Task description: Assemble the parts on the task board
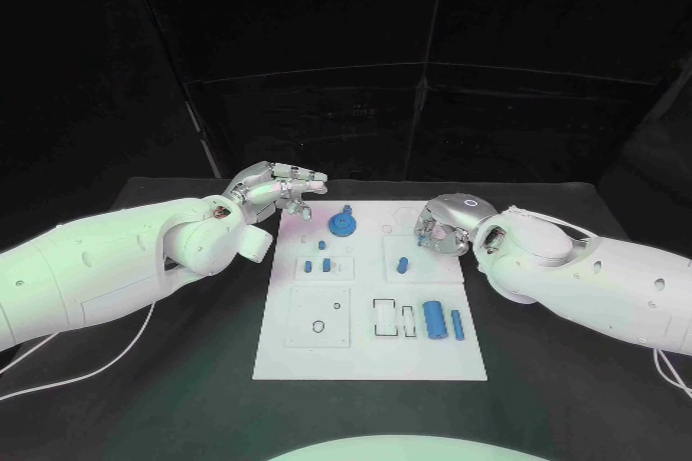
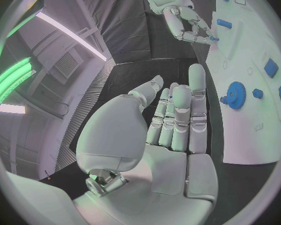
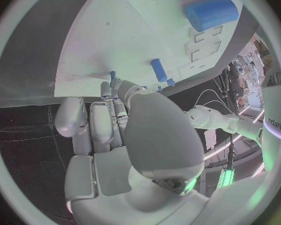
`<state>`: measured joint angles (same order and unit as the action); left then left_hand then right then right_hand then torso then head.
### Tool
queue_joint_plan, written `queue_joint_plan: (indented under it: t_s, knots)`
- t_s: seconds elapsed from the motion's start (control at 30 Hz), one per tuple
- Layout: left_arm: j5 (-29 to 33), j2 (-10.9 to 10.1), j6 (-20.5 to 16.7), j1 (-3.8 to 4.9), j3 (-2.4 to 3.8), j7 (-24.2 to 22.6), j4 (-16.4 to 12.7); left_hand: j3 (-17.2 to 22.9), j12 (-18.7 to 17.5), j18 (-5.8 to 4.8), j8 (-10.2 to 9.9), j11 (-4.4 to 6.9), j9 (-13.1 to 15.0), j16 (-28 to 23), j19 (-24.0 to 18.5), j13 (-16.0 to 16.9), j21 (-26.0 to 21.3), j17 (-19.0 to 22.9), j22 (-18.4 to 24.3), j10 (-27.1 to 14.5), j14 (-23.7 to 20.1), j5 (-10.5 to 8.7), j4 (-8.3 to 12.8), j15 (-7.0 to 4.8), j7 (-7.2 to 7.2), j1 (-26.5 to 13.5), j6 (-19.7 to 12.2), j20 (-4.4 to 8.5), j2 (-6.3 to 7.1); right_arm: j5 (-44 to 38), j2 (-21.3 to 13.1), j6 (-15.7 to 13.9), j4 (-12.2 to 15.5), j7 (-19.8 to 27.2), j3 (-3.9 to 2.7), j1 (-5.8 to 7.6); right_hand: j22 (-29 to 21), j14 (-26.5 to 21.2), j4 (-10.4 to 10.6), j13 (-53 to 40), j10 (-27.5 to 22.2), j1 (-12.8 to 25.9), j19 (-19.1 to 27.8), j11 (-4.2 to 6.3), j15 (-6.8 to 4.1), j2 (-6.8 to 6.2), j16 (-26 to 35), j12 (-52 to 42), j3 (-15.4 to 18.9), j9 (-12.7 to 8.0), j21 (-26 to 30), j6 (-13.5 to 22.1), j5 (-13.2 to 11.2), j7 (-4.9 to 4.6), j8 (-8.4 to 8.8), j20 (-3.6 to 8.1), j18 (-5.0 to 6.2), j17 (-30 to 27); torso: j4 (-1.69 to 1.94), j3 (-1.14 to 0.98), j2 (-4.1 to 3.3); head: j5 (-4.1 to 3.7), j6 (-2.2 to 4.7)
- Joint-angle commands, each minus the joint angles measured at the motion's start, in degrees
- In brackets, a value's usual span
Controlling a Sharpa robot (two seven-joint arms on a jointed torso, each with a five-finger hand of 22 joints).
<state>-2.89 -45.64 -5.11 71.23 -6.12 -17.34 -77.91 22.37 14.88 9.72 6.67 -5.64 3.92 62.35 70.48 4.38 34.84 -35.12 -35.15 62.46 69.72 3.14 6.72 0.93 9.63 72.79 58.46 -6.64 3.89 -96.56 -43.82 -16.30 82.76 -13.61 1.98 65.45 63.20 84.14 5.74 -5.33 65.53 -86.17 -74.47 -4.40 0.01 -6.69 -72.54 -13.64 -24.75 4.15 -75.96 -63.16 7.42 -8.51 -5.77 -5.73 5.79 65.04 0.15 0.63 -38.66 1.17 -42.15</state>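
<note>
Task board [image 1: 296, 351] between hands, blue gear [image 1: 343, 224] beside left hand [image 1: 277, 190]

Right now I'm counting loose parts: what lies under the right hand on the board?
The right hand rests over the task board's far right corner. A small blue part shows at its fingertips; whatever else lies beneath the palm is covered.
</note>
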Motion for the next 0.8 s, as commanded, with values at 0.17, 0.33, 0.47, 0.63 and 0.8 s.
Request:
queue_joint_plan:
  t_s: [0.17,0.33,0.47,0.63,0.8]
  knots:
    - [0.33,-0.09,0.91,0.07,0.04,-0.60,0.08,-0.19,0.20,0.74,0.25,-0.14,-0.04,-0.33,-0.40,0.07,-0.30,0.21,0.09,-0.18,-0.48,-0.25,0.27,0.01,0.24,0.41,0.02,0.08,-0.31,4.33,-1.71,-1.90,2.33,-0.26,-0.06,0.15,0.13,1.61,0.12,0.13,0.44,1.37,-0.46,0.05,-0.39,-0.29,0.30,0.48,-0.29,0.07,-0.34,-0.60,-0.36,0.07,0.35,-0.04,-0.21,-0.26,0.03,0.05,-0.01,-0.05,-0.10]
    - [0.33,-0.23,0.91,0.07,0.04,-0.56,0.13,-0.19,0.20,0.74,0.25,-0.14,-0.04,-0.33,-0.40,0.07,-0.30,0.21,0.09,-0.18,-0.48,-0.25,0.27,0.01,0.24,0.41,0.02,0.08,-0.31,5.36,-3.65,-2.18,5.08,-0.59,-0.10,0.19,0.16,1.61,0.12,0.14,0.44,1.42,-0.48,0.05,-0.39,-0.30,0.28,0.49,-0.29,0.07,-0.36,-0.60,-0.35,0.07,0.36,-0.04,-0.22,-0.24,0.06,0.10,0.04,-0.09,-0.13]
    - [0.33,-0.30,0.84,0.07,0.04,-0.59,0.16,-0.19,0.20,0.74,0.25,-0.14,-0.04,-0.33,-0.40,0.07,-0.30,0.21,0.09,-0.18,-0.48,-0.25,0.27,0.01,0.24,0.41,0.02,0.08,-0.31,6.12,-5.01,-3.18,7.66,-0.48,-0.16,0.29,0.33,1.62,0.01,0.15,0.50,1.41,-0.58,0.11,-0.42,-0.30,0.24,0.51,-0.39,0.08,-0.45,-0.66,-0.22,0.12,0.35,-0.02,-0.25,-0.23,0.04,0.07,0.05,-0.06,-0.10]
    - [0.33,-0.32,0.77,0.07,0.04,-0.68,0.17,-0.19,0.20,0.74,0.25,-0.14,-0.04,-0.33,-0.40,0.07,-0.30,0.21,0.09,-0.18,-0.48,-0.25,0.27,0.01,0.24,0.41,0.02,0.08,-0.31,6.47,-5.95,-4.54,10.42,-0.20,-0.27,0.51,0.56,1.63,-0.18,0.18,0.59,1.36,-0.71,0.16,-0.46,-0.30,0.20,0.52,-0.53,0.09,-0.57,-0.75,0.01,0.16,0.33,0.00,-0.29,-0.22,0.13,0.11,0.05,-0.08,-0.01]
    - [0.33,-0.35,0.70,0.07,0.04,-0.75,0.22,-0.19,0.20,0.74,0.25,-0.14,-0.04,-0.33,-0.40,0.07,-0.30,0.21,0.09,-0.18,-0.48,-0.25,0.27,0.01,0.24,0.41,0.02,0.08,-0.31,6.57,-6.47,-5.83,12.47,0.11,-0.55,0.74,0.87,1.66,-0.42,0.21,0.70,1.34,-0.90,0.19,-0.50,-0.30,0.07,0.55,-0.72,0.11,-0.74,-0.87,0.29,0.18,0.31,0.04,-0.35,-0.11,0.13,0.06,0.03,0.06,0.04]
